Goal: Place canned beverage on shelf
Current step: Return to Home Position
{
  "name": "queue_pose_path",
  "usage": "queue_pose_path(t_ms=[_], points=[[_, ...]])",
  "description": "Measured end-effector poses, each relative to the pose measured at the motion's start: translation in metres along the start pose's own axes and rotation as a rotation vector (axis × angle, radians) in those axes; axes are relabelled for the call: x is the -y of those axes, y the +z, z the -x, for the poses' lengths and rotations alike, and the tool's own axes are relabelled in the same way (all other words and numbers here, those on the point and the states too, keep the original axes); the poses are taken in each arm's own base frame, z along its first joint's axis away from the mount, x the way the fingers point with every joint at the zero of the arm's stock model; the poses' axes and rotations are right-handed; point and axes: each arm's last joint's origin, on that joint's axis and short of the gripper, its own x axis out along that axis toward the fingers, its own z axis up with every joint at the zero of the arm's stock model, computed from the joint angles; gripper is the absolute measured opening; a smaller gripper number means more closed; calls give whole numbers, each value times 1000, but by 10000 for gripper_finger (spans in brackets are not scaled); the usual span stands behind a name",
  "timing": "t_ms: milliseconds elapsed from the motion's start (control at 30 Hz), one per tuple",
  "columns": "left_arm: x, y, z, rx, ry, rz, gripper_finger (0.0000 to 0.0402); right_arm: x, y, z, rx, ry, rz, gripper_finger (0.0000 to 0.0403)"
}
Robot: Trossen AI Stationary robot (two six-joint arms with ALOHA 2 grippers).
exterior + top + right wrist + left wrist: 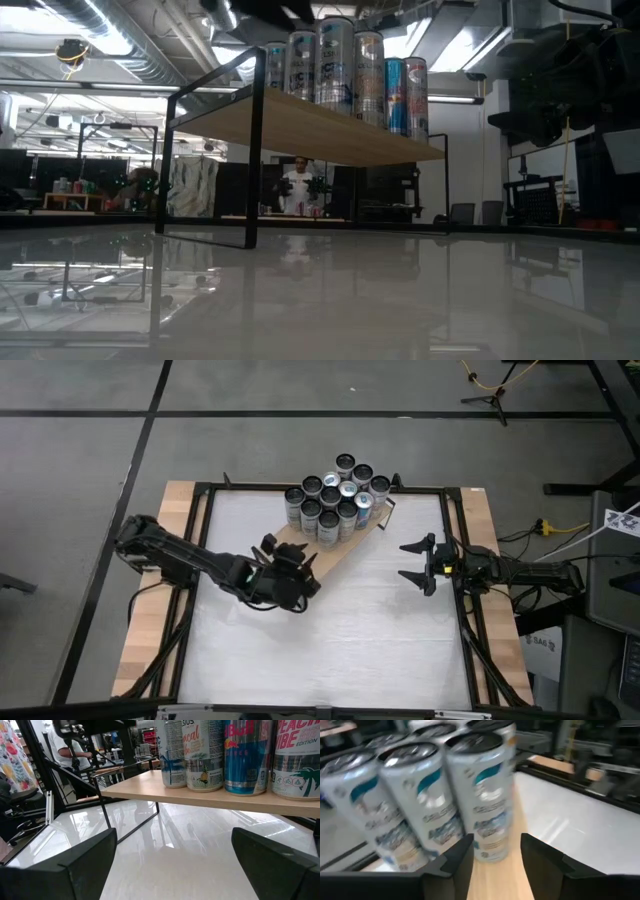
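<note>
Left tool closing, empty, cans just ahead on the shelf; retreat likely straight back; right tool open, apart.

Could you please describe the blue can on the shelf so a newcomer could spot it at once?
On the white table stands a wooden shelf carrying a tight cluster of tall cans. In the row facing the right arm, the blue can sits between a pineapple-printed can and a palm-printed can; it alone has a blue-and-silver body, while both neighbours are white.
</note>
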Motion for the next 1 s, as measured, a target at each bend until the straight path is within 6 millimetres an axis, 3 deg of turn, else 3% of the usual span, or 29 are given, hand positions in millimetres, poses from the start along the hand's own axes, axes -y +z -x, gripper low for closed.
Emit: queue_pose_path(t_ms=[333, 600, 733, 867, 1000], points=[[-15, 47, 15, 74, -411, -224, 95, 0, 0, 0, 0, 0, 0, 388], [-58, 87, 14, 219, -629, -328, 15, 0, 0, 0, 0, 0, 0, 388], [-86, 100, 18, 258, -689, -354, 2, 0, 0, 0, 0, 0, 0, 388], [-114, 100, 20, 261, -713, -341, 0, 0, 0, 0, 0, 0, 0, 388], [-145, 78, 26, 307, -716, -310, 0, 0, 0, 0, 0, 0, 0, 388]])
